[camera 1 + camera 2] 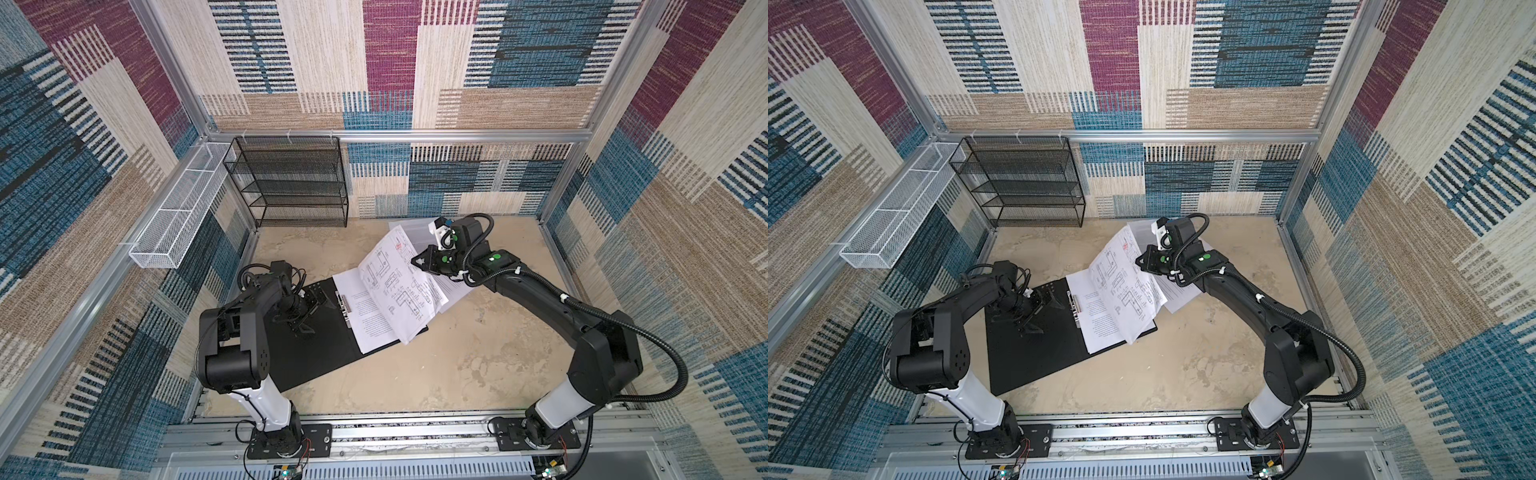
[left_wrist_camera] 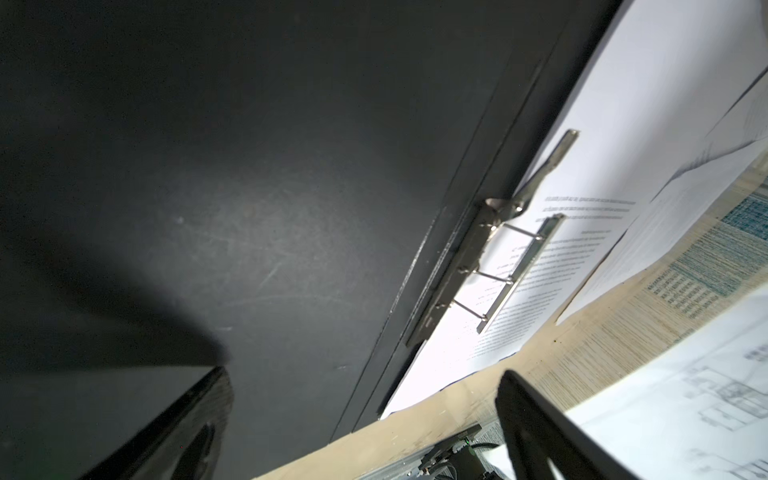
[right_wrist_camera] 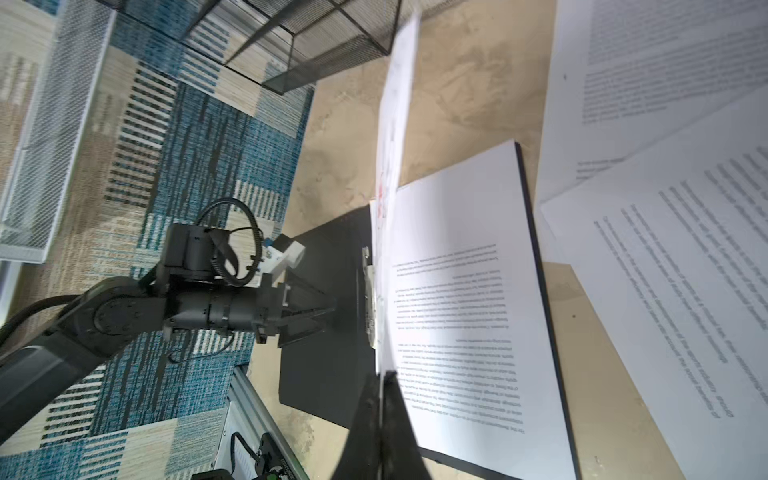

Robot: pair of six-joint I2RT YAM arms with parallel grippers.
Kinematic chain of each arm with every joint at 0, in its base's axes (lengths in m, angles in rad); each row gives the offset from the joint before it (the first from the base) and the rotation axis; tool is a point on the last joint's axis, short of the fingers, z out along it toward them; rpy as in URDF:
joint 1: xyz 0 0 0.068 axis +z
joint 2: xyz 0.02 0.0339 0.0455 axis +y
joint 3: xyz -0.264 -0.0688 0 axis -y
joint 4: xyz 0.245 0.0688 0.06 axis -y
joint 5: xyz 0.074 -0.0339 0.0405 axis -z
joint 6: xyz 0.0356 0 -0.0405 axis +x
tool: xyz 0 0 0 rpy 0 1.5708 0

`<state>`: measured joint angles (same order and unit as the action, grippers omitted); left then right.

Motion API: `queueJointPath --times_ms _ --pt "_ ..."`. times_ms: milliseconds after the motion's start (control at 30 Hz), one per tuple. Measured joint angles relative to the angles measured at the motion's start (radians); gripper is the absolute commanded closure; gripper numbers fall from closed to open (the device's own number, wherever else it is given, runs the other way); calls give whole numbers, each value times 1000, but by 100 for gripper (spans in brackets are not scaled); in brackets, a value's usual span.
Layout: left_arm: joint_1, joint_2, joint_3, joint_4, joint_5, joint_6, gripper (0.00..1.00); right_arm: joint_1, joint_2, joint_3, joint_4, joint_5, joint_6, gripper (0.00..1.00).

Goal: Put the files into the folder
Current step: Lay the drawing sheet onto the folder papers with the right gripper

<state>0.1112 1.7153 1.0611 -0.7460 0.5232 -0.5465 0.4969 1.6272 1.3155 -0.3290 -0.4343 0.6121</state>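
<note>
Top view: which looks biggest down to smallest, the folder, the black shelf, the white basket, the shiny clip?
Largest: folder and black wire shelf, too alike to rank.
Then: white basket.
Smallest: metal clip.

The folder [image 1: 324,353] lies open, files [image 1: 374,320] on its right half. Loose sheets [image 3: 673,291] lie to its right. A rack [image 1: 286,183] stands far left.

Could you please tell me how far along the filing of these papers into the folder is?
Done: the folder lies open, with one text sheet already inside. In hand: the right gripper is shut on the drawing sheet, lifted above the folder, and the left gripper is open over the bare cover. Left: two loose text sheets lie on the table.
</note>
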Motion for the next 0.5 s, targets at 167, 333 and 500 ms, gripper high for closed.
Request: queueJointPath --times_ms 167,333,500 --pt "0 11 2 -2 -21 5 2 2 95 -43 83 0 1 100" --pt "0 19 -2 -2 -21 8 2 3 182 -61 169 1 1 100" --pt "0 24 -2 -2 -19 12 2 19 235 -66 214 13 13 100"
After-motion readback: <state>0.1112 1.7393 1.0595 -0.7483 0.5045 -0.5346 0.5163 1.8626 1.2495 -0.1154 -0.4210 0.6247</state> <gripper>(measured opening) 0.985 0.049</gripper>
